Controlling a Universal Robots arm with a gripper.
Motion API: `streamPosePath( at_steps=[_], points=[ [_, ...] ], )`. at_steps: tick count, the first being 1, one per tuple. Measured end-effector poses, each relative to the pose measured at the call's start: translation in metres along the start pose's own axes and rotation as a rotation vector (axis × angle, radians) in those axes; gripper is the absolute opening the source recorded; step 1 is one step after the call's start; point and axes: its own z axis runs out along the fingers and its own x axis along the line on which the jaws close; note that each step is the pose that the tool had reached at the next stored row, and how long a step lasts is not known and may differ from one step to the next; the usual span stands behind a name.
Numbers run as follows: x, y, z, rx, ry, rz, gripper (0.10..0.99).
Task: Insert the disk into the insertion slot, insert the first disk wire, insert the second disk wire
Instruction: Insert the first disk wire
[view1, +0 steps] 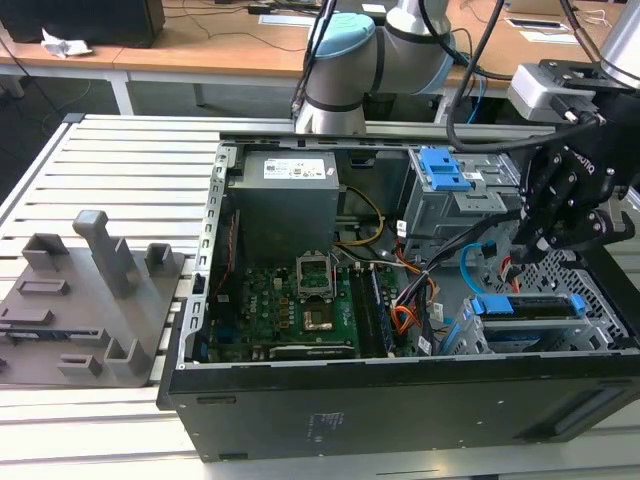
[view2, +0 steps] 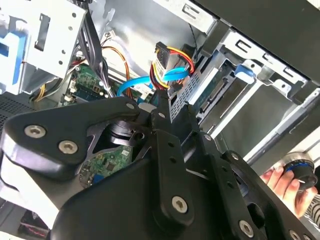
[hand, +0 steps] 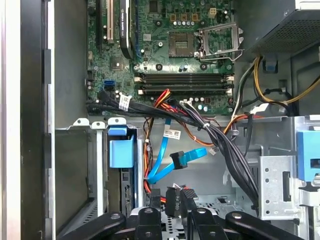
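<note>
First wrist view sets the jaws closest to us: their two black fingers (hand: 149, 212) press from either side on a black connector (hand: 174, 199), so we read the jaws as closed on it. Just beyond the connector a flat blue cable (hand: 167, 160) loops free, with a bundle of black wires (hand: 230, 150) beside it. Next to those, the disk (hand: 121, 152) sits inside the insertion slot (hand: 97, 165), its bright blue caddy tab facing us at the mouth of the grey cage. Farther on lies the green motherboard (hand: 165, 50) with its empty processor socket (hand: 181, 44).

In the second wrist view we see a hand (view2: 282, 182) outside the case, holding a round dark object (view2: 301, 169) with a blue ring.

For the exterior view we take the motherboard as the dial's centre. The black computer case (view1: 400, 410) lies open on the slatted tabletop (view1: 120, 160). The disk in its slot lies at about 4 o'clock. The jaws hang inside the case at about 3 o'clock, just beyond the disk. A taller grey cage (view1: 440, 215) with a blue latch (view1: 443, 168) stands at 2 o'clock and the power supply (view1: 285, 205) at 12 o'clock. The arm (view1: 345, 60) stands beyond the case at about 1 o'clock. A grey fixture tray (view1: 90, 300) rests on the tabletop at 9 o'clock, just beside the case.
</note>
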Motion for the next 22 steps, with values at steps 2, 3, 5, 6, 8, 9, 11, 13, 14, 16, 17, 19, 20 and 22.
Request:
streamPosePath(
  at_steps=[2, 3, 5, 6, 8, 9, 11, 13, 14, 16, 17, 19, 20, 22],
  points=[
    [-0.0003, -0.0005, 0.0037, 0.0, 0.0001, 0.0, 0.302],
    [-0.0005, -0.0007, 0.0056, 0.0, 0.0, 0.0, 0.302],
    [-0.0005, -0.0008, 0.0086, 0.0, 0.0001, 0.0, 0.302],
    [-0.0005, -0.0008, 0.009, 0.0, 0.0007, 0.0, 0.302],
    [-0.0005, -0.0008, 0.0091, 0.0, 0.001, 0.0, 0.302],
    [-0.0005, -0.0008, 0.0092, 0.0, 0.0011, 0.0, 0.302],
    [-0.0005, -0.0008, 0.0092, 0.0, 0.0018, 0.0, 0.22],
    [-0.0005, -0.0008, 0.0092, 0.0, 0.0024, 0.0, 0.165],
    [-0.0005, -0.0008, 0.0092, 0.0, 0.0027, 0.0, 0.165],
    [-0.0001, -0.0008, 0.0092, 0.0, 0.0032, 0.0, 0.165],
    [0.0011, -0.0009, 0.0092, 0.0, 0.0032, 0.0, 0.165],
    [0.0093, -0.001, 0.0092, 0.0, 0.0033, 0.0, 0.165],
    [0.0118, -0.0011, 0.0092, 0.0, 0.0032, 0.0, 0.165],
    [0.0177, -0.0012, 0.0093, 0.0, 0.0032, 0.0, 0.165]
  ],
)
